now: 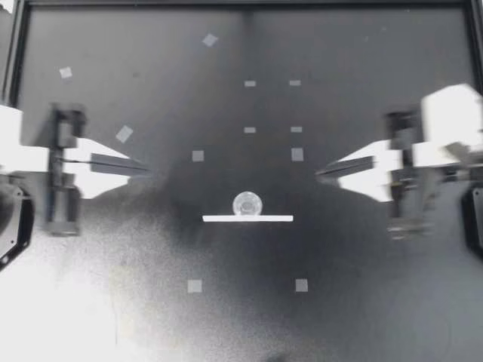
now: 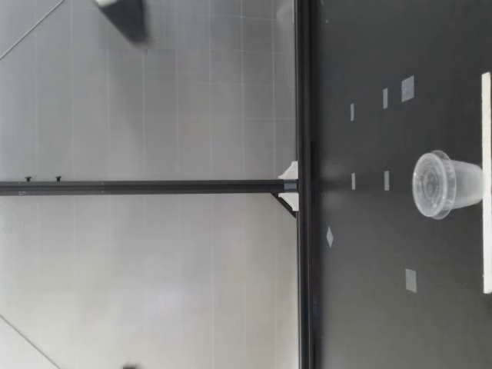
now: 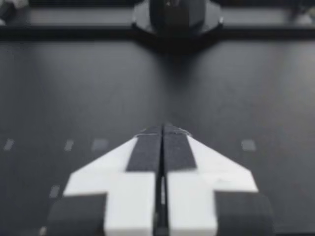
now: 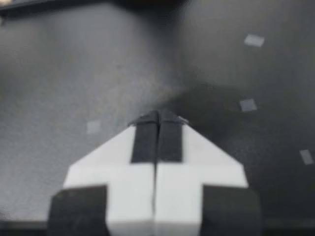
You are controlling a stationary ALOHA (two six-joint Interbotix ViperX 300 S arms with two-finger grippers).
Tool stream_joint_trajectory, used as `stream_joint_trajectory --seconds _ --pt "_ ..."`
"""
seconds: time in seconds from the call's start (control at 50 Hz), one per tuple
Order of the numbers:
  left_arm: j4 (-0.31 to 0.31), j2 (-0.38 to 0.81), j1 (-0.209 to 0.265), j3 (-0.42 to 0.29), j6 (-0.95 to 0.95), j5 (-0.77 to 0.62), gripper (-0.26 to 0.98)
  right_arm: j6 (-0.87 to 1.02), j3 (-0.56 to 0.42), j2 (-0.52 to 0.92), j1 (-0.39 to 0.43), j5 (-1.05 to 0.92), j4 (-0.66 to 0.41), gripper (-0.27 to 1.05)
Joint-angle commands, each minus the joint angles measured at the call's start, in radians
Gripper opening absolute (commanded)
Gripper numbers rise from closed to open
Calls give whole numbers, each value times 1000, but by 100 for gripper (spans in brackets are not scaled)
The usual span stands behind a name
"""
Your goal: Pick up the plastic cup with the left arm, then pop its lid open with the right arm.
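The dark table [image 1: 377, 302] has my left gripper [image 1: 148, 168] and right gripper [image 1: 318, 173] well apart at its sides, both pinched closed and empty. Between them, just beside a white strip [image 1: 226, 219], a lidded clear cup [image 1: 247, 203] stands upright. It looks light enough to topple or skid if closed fingers knock it.

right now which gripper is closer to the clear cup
Right. My right gripper is off to one side of the clear cup; my left gripper sits farther off on the other side.

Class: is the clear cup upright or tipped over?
Upright: in the low view the cup stands on its narrow base, wide end up; from above it looks round.
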Motion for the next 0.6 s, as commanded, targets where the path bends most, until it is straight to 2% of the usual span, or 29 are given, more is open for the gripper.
stream_joint_trajectory --seconds 0.0,0.16,0.32,0.58 --pt "-2 51 6 -29 0 -32 1 -2 -55 94 -6 -17 -2 -15" --pt "-2 163 8 -31 -11 -109 19 0 -97 250 -6 -117 -2 -15" --pt "-5 261 8 -32 -18 -164 35 2 -130 339 -3 -137 -2 -15" --pt "-8 433 11 -63 -18 -225 40 34 -153 423 14 -138 -2 -15"
